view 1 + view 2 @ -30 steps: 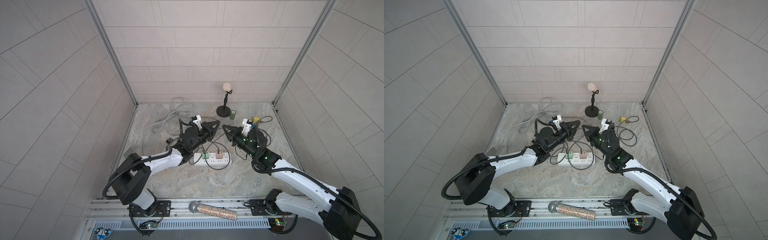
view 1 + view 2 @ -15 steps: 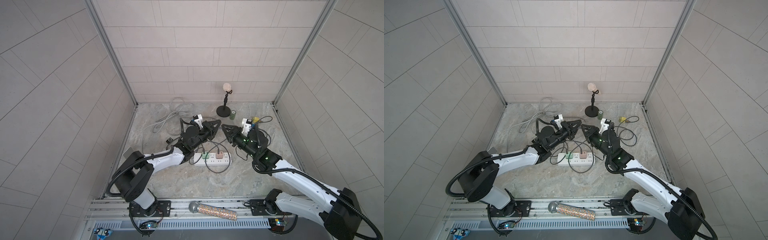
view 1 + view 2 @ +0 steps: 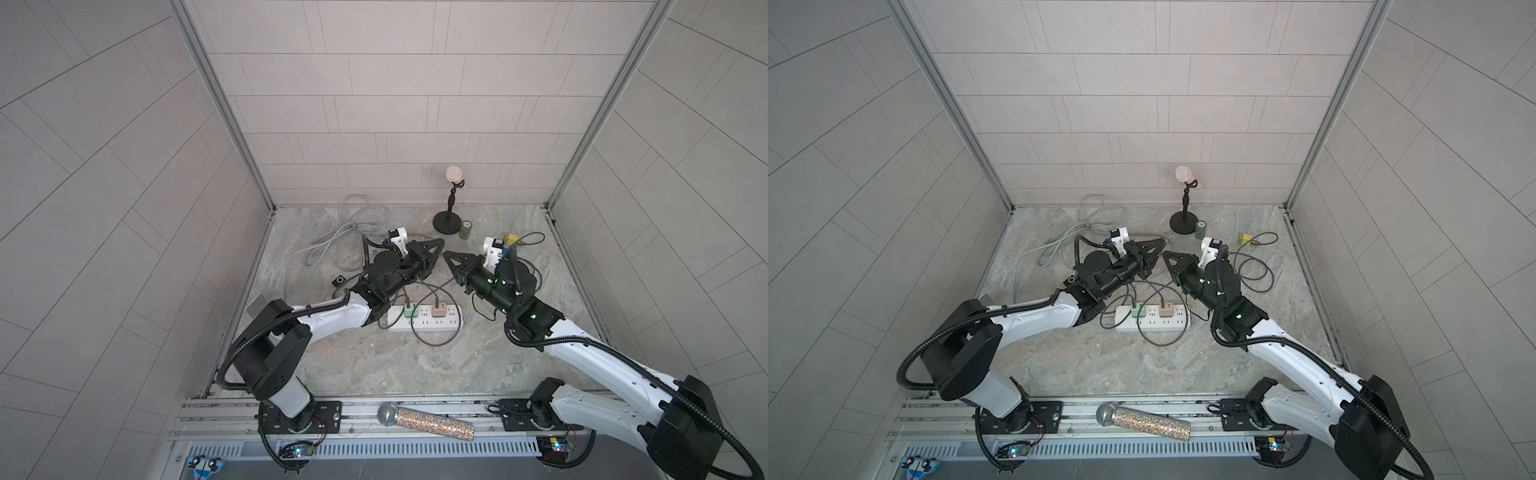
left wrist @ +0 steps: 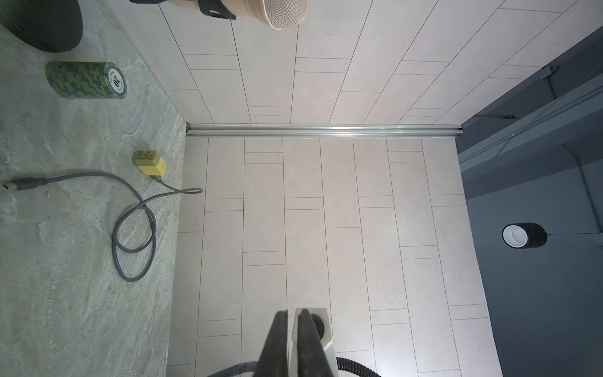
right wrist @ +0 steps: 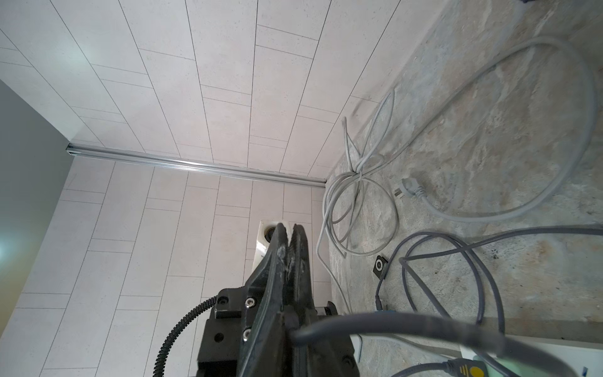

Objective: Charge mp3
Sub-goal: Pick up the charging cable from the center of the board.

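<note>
The mp3 [image 3: 339, 280] is a small black square player lying flat on the stone floor to the left of my left arm; it also shows in the right wrist view as the mp3 [image 5: 379, 265]. My left gripper [image 3: 439, 243] is raised above the floor, shut, with nothing visible between its fingers [image 4: 280, 326]. My right gripper [image 3: 445, 253] points at it tip to tip, almost touching. It is shut on a grey cable [image 5: 408, 326] that runs in between the jaws near their base. The white power strip [image 3: 419, 322] carries a green charger [image 3: 411, 309] and a pink charger [image 3: 439, 309].
A microphone on a black stand [image 3: 448, 218] is at the back, with a stack of green chips [image 4: 86, 80] beside it. A yellow charger [image 4: 149, 162] and its looped cable lie at the back right. A coiled white cord [image 3: 345, 232] is at the back left. A glitter microphone [image 3: 426, 422] rests on the front rail.
My right gripper's jaws parted briefly and came together again. Both arms have hardly moved and still face each other tip to tip.
</note>
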Tool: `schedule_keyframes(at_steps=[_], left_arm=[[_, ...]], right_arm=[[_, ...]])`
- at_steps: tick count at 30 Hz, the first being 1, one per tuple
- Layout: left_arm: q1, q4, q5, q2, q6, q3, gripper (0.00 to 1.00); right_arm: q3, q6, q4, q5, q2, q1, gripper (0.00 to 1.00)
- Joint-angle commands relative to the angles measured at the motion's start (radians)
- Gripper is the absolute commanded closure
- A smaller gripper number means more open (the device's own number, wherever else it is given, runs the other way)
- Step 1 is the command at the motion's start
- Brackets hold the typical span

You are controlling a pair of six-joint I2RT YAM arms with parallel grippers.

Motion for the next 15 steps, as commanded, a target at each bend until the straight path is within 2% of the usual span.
schedule_keyframes(at_steps=[1,5,6,7,9,10,11,12,13,15], left_arm=[[-0.013,0.059,0.022,0.007,-0.017,0.023,1.0],[-0.016,0.066,0.024,0.015,-0.016,0.021,1.0],[-0.015,0.068,0.024,0.013,-0.014,0.017,0.99],[-0.013,0.063,0.022,0.011,-0.006,0.013,0.9],[-0.001,0.019,0.025,-0.008,0.024,0.008,0.65],[0.015,-0.013,0.032,-0.025,0.04,-0.002,0.44],[0.047,-0.045,0.044,-0.059,0.054,-0.024,0.3],[0.088,-0.11,0.063,-0.106,0.072,-0.048,0.23],[0.125,-0.214,0.092,-0.159,0.098,-0.062,0.16],[0.24,-0.708,0.146,-0.316,0.262,-0.037,0.03]], right_arm=[[-0.003,0.009,0.023,-0.01,0.003,-0.006,0.87],[0.001,0.01,0.023,-0.027,0.008,-0.007,1.0],[-0.001,0.011,0.024,-0.032,0.007,-0.006,1.0],[-0.005,0.016,0.024,-0.034,0.002,-0.007,1.0],[-0.016,0.021,0.015,-0.033,-0.019,-0.007,1.0],[-0.018,0.02,-0.004,-0.028,-0.036,-0.008,1.0],[-0.016,0.011,-0.043,-0.023,-0.058,-0.012,1.0],[-0.003,-0.01,-0.104,-0.023,-0.082,-0.021,1.0],[0.013,-0.035,-0.173,-0.021,-0.106,-0.03,1.0],[0.036,-0.083,-0.286,-0.017,-0.154,-0.057,1.0]])
